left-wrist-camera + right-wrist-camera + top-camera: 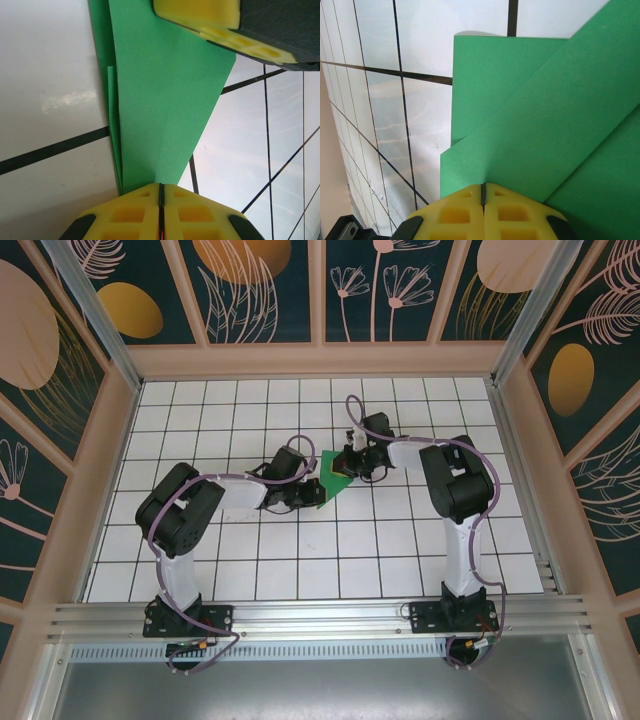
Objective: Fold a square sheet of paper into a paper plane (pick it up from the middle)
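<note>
**Entry: green sheet, part-folded, gripped at one edge. Hazards noted**

Location. The green sheet (334, 471) sits near the middle of the desk (250, 570), between the two arms. It is already doubled into several layers with one slanted edge. Whether its underside touches the desk cannot be told.

Left pincer (161, 194). The yellow pads are still slightly apart at the near edge of the sheet, right at the narrow end where the layers meet.

Right pincer (483, 194). The pads are pressed together on the opposite edge, pinching a slanted flap over a lower layer.

Step in hand, as judged: a crease is being set or adjusted, and the plane is not yet finished.

Hazards:
- Tearing. Once both grips are firm, if the arms draw apart the thin paper probably rips at one pad.
- Buckling. If the arms close in, the span between them bows and takes a stray crease.
- Layer slip. The lower layers peek out unevenly beside the top one. A twist from either wrist could shift them and leave the fold skewed.
- Spring-back. If one pincer releases before the crease is pressed flat, the flap likely lifts open.
- Collision. The two pincers work just beside each other, so a small misjudged move could knock pad against pad.
</note>
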`<move>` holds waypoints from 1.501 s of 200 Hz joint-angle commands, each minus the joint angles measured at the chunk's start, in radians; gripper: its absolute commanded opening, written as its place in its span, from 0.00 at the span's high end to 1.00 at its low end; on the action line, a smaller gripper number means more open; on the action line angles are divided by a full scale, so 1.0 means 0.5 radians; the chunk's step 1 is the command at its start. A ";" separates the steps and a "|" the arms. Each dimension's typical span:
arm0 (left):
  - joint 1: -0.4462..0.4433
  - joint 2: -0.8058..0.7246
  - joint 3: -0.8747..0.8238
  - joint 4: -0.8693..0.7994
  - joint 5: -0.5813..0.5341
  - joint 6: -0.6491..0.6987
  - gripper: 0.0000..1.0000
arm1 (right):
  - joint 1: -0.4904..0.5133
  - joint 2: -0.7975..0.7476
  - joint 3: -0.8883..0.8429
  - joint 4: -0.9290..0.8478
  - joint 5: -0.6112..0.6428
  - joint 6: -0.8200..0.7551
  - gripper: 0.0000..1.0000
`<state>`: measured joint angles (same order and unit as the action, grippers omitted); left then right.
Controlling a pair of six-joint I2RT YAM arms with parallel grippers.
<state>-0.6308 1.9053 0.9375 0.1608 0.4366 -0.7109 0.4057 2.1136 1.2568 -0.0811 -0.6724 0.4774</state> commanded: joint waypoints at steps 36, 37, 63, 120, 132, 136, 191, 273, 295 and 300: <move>-0.015 -0.011 -0.151 -0.129 -0.001 0.016 0.92 | 0.005 0.223 -0.072 -0.194 0.299 -0.047 0.97; -0.015 -0.012 -0.154 -0.129 0.000 0.015 0.92 | 0.005 0.222 -0.073 -0.194 0.299 -0.047 0.97; -0.019 -0.050 -0.232 -0.139 0.030 0.019 0.93 | 0.006 0.225 -0.067 -0.202 0.299 -0.047 0.97; -0.026 -0.191 -0.350 -0.322 0.055 0.185 0.94 | 0.004 0.212 -0.092 -0.216 0.302 -0.064 0.97; -0.026 -0.219 -0.315 -0.317 0.023 0.189 0.93 | 0.004 0.214 -0.103 -0.213 0.304 -0.062 0.97; -0.025 -0.233 -0.303 -0.306 0.005 0.186 0.93 | 0.002 0.216 -0.102 -0.213 0.307 -0.061 0.97; -0.023 -0.427 -0.217 0.038 -0.201 0.065 0.93 | 0.005 0.226 -0.104 -0.196 0.295 -0.053 0.97; -0.023 -0.053 0.046 0.176 -0.161 -0.033 0.93 | 0.007 0.225 -0.078 -0.188 0.266 -0.050 0.97; -0.026 -0.010 0.029 0.138 -0.129 -0.041 0.93 | 0.006 0.220 -0.056 -0.192 0.244 -0.050 0.97; -0.023 -0.009 0.017 0.133 -0.125 -0.041 0.94 | 0.006 0.217 -0.053 -0.189 0.238 -0.050 0.96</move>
<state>-0.6361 1.8797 0.9482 0.2344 0.3443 -0.7132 0.4046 2.1170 1.2613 -0.0841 -0.6800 0.4770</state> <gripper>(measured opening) 0.070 0.051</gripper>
